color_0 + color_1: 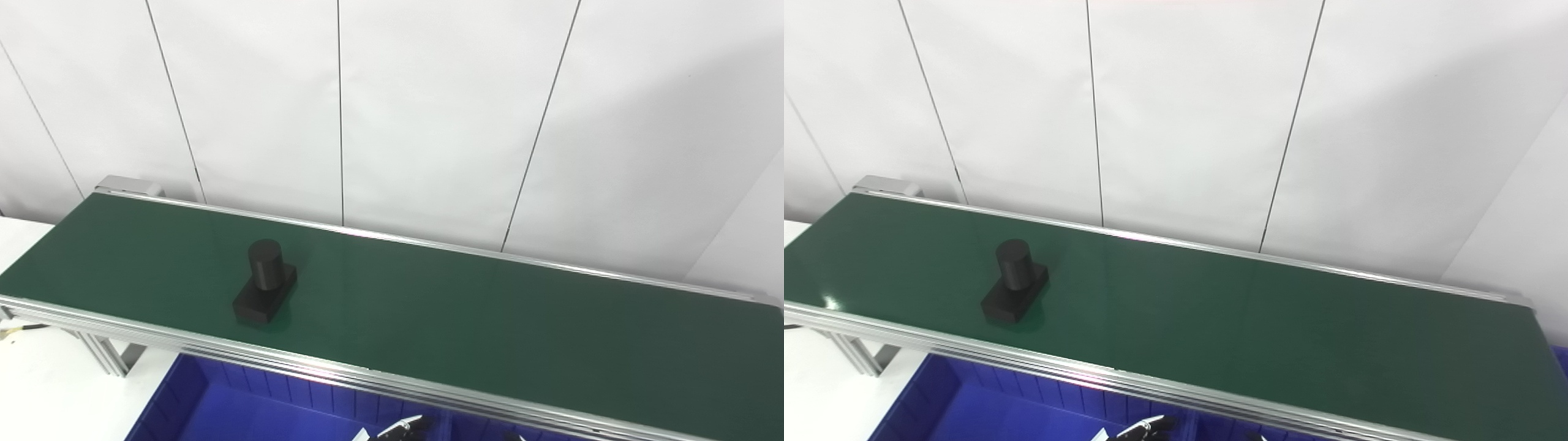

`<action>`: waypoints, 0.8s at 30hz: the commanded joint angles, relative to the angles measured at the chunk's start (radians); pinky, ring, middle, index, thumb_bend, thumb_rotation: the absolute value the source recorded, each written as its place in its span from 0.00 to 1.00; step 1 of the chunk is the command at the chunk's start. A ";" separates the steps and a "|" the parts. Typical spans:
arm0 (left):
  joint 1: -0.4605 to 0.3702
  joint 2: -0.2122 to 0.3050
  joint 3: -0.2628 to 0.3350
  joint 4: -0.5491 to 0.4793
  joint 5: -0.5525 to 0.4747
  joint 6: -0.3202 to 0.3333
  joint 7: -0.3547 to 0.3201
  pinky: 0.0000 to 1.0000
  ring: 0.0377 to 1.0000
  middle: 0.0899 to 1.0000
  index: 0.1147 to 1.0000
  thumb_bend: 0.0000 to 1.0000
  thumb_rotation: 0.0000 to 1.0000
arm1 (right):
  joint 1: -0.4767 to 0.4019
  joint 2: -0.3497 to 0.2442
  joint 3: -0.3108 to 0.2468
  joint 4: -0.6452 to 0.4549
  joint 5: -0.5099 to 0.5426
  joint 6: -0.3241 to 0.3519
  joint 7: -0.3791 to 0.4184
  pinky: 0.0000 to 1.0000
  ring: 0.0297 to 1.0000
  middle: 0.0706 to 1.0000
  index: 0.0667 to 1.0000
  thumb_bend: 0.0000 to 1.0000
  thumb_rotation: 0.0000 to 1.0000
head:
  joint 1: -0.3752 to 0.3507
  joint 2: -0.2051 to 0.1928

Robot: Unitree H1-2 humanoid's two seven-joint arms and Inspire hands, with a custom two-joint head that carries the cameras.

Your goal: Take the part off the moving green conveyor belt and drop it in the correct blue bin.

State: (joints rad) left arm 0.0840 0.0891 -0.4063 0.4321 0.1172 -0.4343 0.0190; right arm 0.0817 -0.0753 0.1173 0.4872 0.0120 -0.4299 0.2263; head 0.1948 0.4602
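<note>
At the bottom edge, only the tips of one hand show, dark fingers with pale highlights, poking up over the blue bin. Too little of it is in view to tell which arm it belongs to, or whether the fingers are released, clenched or grasping anything. A second dark speck sits just right of them at the very edge, too small to identify.

The bin lies directly beneath and left of the fingers, its ribbed inner wall running along under the conveyor frame. A divider wall stands just right of the fingers, with more blue beyond it. Left of the bin is the white counter, where an aluminium leg of the conveyor stands.

Beyond the fingers, the silver rail of the frame crosses the view, and past it the green belt stretches from left to right.

The part sits on the belt, up and to the left of the fingers and well apart from them. It is black: an upright cylinder standing on a flat, blocky base, resting nearer the belt's front edge than its back.

Farthest away, behind the belt, is a white panelled wall with thin dark seams.
</note>
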 commanded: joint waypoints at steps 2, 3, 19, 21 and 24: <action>-0.023 -0.005 -0.006 -0.023 -0.003 -0.036 0.019 0.76 0.86 0.89 0.85 1.00 0.88 | -0.009 -0.003 -0.007 -0.032 0.018 -0.040 0.034 0.91 0.94 0.94 0.89 1.00 0.96 | -0.006 0.004; -0.024 -0.007 -0.007 -0.023 -0.005 -0.036 0.019 0.76 0.86 0.89 0.85 1.00 0.88 | -0.007 -0.004 -0.010 -0.038 0.022 -0.040 0.042 0.91 0.94 0.94 0.89 1.00 0.96 | -0.006 0.004; -0.036 -0.026 -0.021 -0.031 -0.004 -0.036 0.034 0.78 0.88 0.90 0.86 1.00 0.91 | 0.091 -0.037 -0.025 -0.582 0.177 -0.035 0.188 0.86 0.91 0.93 0.91 1.00 0.94 | -0.030 0.057; -0.035 -0.028 -0.023 -0.041 0.002 -0.036 0.039 0.79 0.88 0.91 0.87 1.00 0.91 | 0.068 -0.046 -0.017 -0.632 0.202 -0.022 0.182 0.88 0.91 0.92 0.91 1.00 0.91 | -0.036 0.079; -0.037 -0.034 -0.027 -0.048 0.005 -0.036 0.045 0.81 0.89 0.92 0.89 0.99 0.94 | 0.029 -0.050 -0.013 -0.695 0.220 0.010 0.162 0.88 0.92 0.92 0.91 1.00 0.89 | -0.041 0.082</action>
State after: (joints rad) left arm 0.0630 0.0665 -0.4285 0.4191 0.1184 -0.4343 0.0449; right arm 0.1474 -0.1246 0.1008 -0.1544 0.2079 -0.4280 0.3953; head 0.1534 0.5415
